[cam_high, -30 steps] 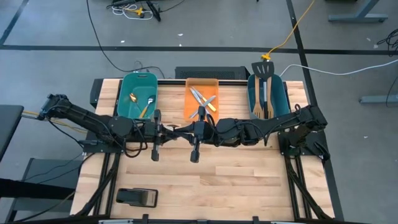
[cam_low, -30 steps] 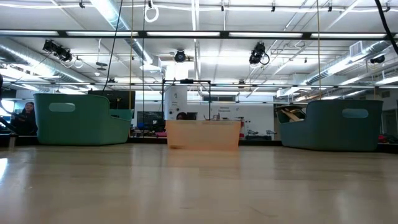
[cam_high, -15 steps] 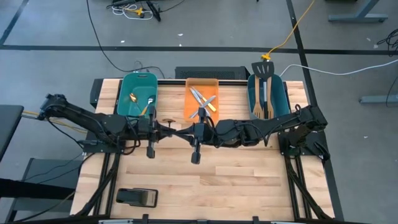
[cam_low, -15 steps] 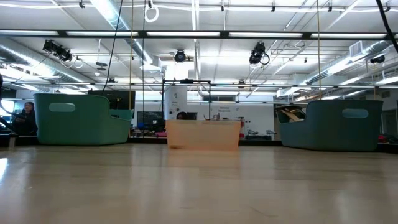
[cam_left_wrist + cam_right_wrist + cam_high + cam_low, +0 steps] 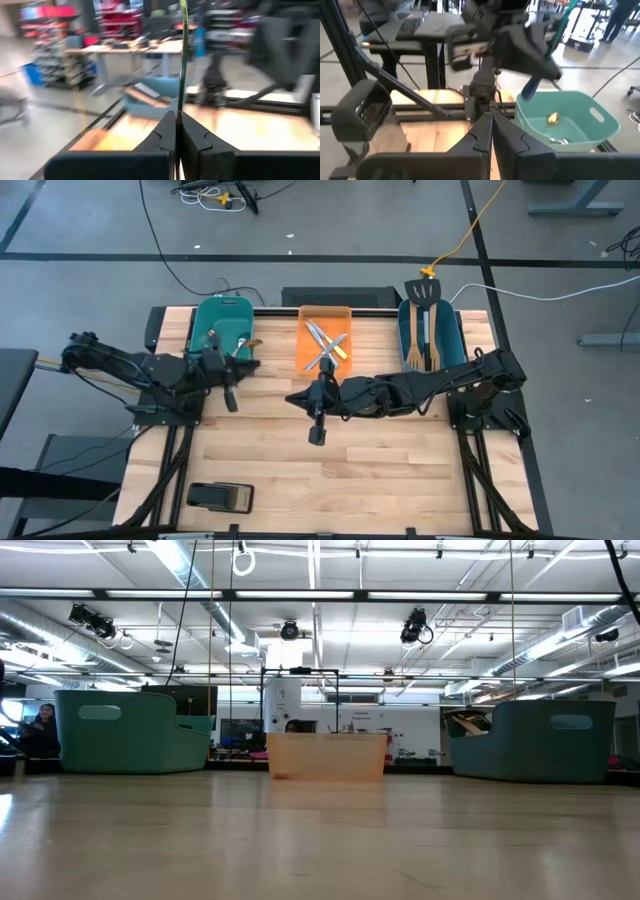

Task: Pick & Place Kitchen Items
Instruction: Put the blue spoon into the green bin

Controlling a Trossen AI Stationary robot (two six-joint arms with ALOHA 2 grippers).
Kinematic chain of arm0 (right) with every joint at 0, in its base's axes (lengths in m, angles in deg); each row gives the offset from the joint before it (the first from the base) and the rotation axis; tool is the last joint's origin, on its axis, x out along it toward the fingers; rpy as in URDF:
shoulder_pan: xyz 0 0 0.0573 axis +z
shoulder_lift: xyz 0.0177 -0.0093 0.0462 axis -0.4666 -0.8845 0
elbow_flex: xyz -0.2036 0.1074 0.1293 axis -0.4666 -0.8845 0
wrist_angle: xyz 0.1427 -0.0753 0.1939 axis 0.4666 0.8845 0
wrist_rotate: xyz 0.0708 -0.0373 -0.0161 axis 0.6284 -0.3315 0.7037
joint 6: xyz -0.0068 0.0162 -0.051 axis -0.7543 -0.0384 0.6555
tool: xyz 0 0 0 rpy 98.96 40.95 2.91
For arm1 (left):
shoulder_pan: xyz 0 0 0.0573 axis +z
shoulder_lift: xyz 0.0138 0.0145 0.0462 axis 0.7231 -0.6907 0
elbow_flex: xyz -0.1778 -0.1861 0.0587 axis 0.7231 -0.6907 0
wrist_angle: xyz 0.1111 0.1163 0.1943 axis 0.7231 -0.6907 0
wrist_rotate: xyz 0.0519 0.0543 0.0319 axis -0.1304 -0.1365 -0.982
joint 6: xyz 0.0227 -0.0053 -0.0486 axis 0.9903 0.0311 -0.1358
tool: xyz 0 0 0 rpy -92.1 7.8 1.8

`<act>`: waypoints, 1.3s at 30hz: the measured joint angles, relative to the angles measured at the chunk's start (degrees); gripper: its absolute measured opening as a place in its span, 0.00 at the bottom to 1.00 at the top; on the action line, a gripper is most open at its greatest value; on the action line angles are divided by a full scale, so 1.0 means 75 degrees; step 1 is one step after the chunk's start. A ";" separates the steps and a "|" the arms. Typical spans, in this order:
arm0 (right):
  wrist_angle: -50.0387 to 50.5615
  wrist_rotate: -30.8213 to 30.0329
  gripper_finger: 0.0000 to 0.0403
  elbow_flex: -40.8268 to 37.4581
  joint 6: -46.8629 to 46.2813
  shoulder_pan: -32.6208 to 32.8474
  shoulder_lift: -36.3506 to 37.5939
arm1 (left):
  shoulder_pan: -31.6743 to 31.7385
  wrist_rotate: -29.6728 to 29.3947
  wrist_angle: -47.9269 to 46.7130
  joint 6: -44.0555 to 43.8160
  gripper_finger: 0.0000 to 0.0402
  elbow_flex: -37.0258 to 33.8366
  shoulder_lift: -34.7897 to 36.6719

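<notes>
High view: left gripper [image 5: 247, 343], clamped on a spoon [image 5: 182, 55], hung by the left bin [image 5: 205, 325]; right gripper [image 5: 297, 397] was closed, empty.

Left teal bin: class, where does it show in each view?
High view: left teal bin, table's far left corner.
Low view: at left.
Left wrist view: too blurred to tell.
Right wrist view: lower right.
Shared landmark: orange bin, high and low views.

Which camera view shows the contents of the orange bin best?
The high view: it looks straight down into the orange bin, showing crossed silver utensils inside. The low view shows only the bin's front wall, hiding its contents. Neither wrist view clearly shows this bin.
</notes>
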 joint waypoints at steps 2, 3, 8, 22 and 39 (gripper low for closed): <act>0.0120 0.0010 0.05 -0.0004 -0.0055 0.0008 0.0000 | 0.0024 -0.0470 -0.0518 -0.0168 0.02 0.0000 0.0264; 0.0153 0.0008 0.05 -0.0004 -0.0099 0.0022 0.0000 | 0.0053 -0.0690 -0.0741 -0.0301 0.02 0.0000 0.0382; 0.0274 0.0013 0.05 -0.0004 -0.0176 0.0129 0.0000 | 0.0367 -0.1145 -0.1811 -0.0920 0.02 0.0000 0.0900; 0.0713 -0.0010 0.05 -0.0004 -0.0176 0.0456 0.0000 | 0.1968 -0.1526 -0.5120 -0.2618 0.02 0.0000 0.1686; 0.1036 -0.0013 0.05 -0.0004 -0.0508 0.0508 0.0000 | 0.3187 -0.1518 -0.5502 -0.3055 0.02 -0.1344 0.2936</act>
